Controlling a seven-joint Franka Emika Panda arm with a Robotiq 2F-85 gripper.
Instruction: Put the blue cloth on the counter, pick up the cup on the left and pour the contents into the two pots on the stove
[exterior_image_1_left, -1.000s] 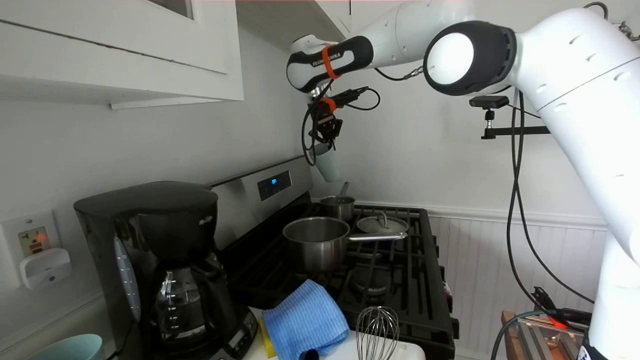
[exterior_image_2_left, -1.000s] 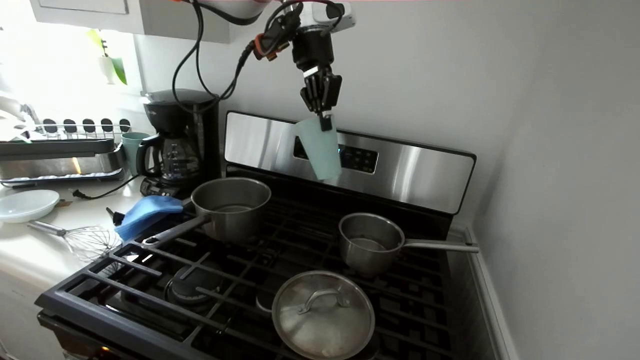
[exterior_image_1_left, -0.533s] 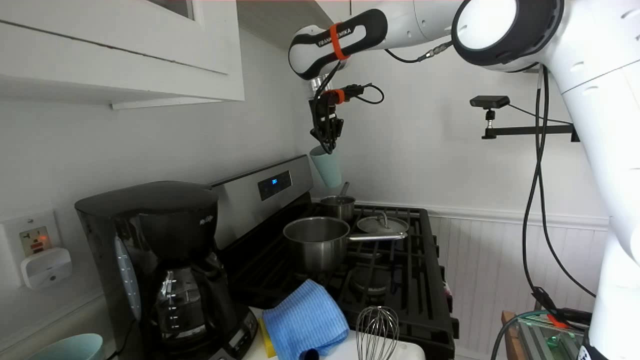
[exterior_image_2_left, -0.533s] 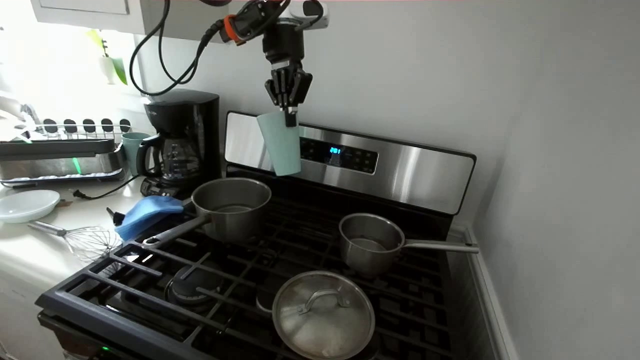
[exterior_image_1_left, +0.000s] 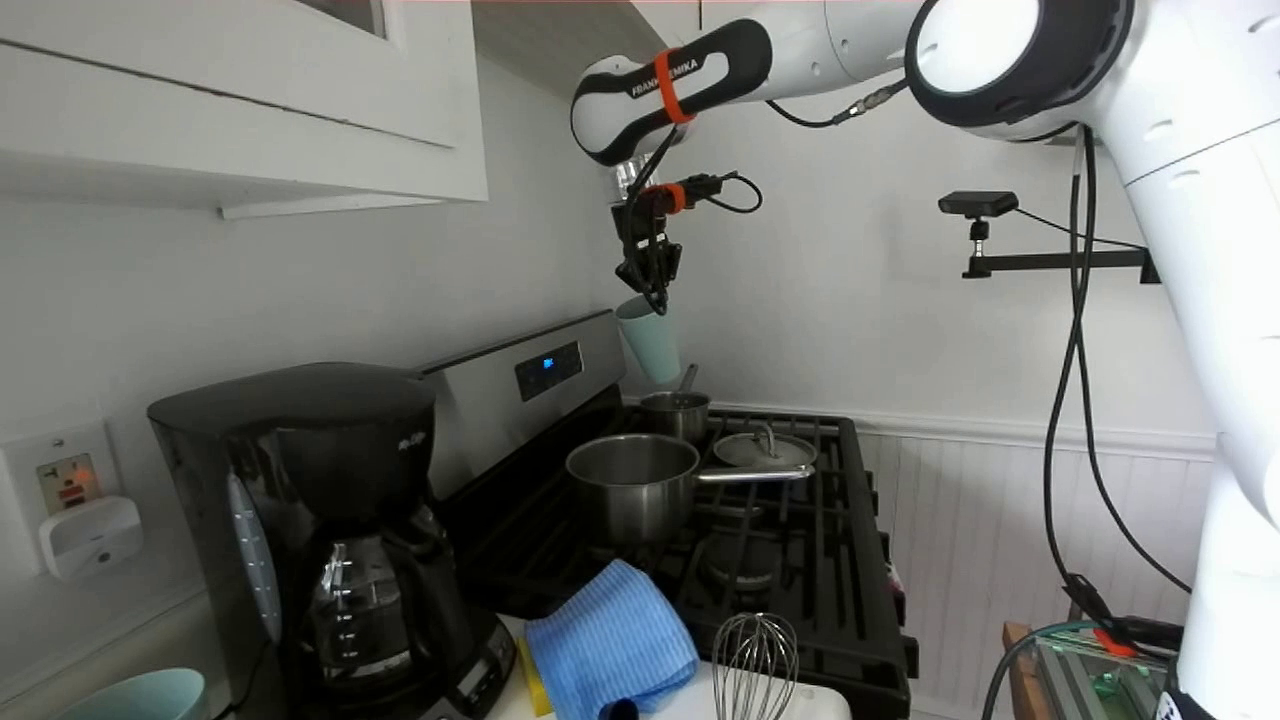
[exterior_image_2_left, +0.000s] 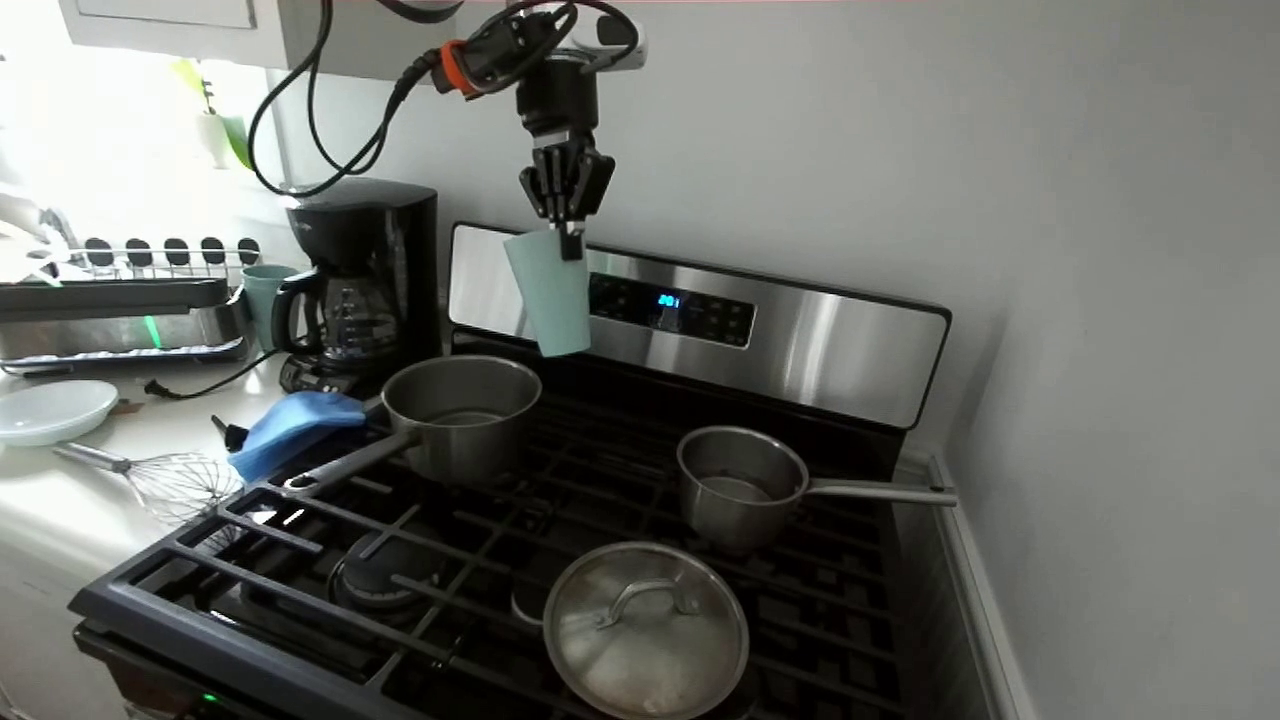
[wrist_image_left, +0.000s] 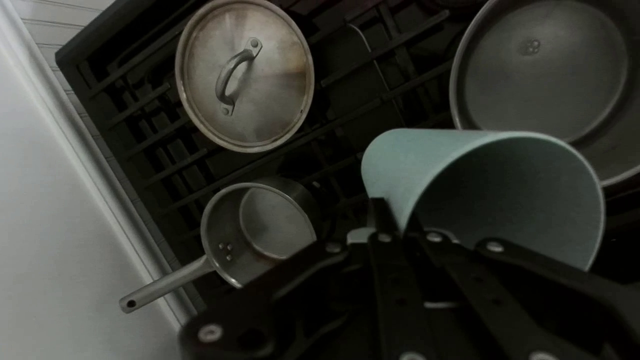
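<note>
Blue cloth (exterior_image_1_left: 612, 645) lay at edge of tabletop (exterior_image_2_left: 60, 515) beside stove (exterior_image_2_left: 200, 640): placing looked done. End effector (wrist_image_left: 397, 221) pinched pale green cup (exterior_image_2_left: 549, 300) by rim, tilted above stove, between larger pot (exterior_image_2_left: 470, 452) and smaller pot (exterior_image_2_left: 735, 522). Pouring into both probably remained; pots' contents unclear.

The cup (exterior_image_2_left: 552, 305) is plain pale mint, reading darker and greyer inside in the wrist view. Gripper (wrist_image_left: 397, 217) is mostly black, arm (exterior_image_1_left: 850, 45) is white with black patches plus an orange band (exterior_image_1_left: 670, 88). Cloth (exterior_image_1_left: 612, 640) is blue with thin stripes. Large pot (exterior_image_2_left: 475, 452) and small pot (exterior_image_2_left: 730, 520) are silvery grey, lid (wrist_image_left: 275, 85) too but kinda brownish in spots. Stove (exterior_image_2_left: 250, 640) is black, back panel (exterior_image_2_left: 830, 350) is brushed silver with bright blue digits (exterior_image_2_left: 669, 300). Coffee maker (exterior_image_1_left: 300, 410) is black too.
</note>
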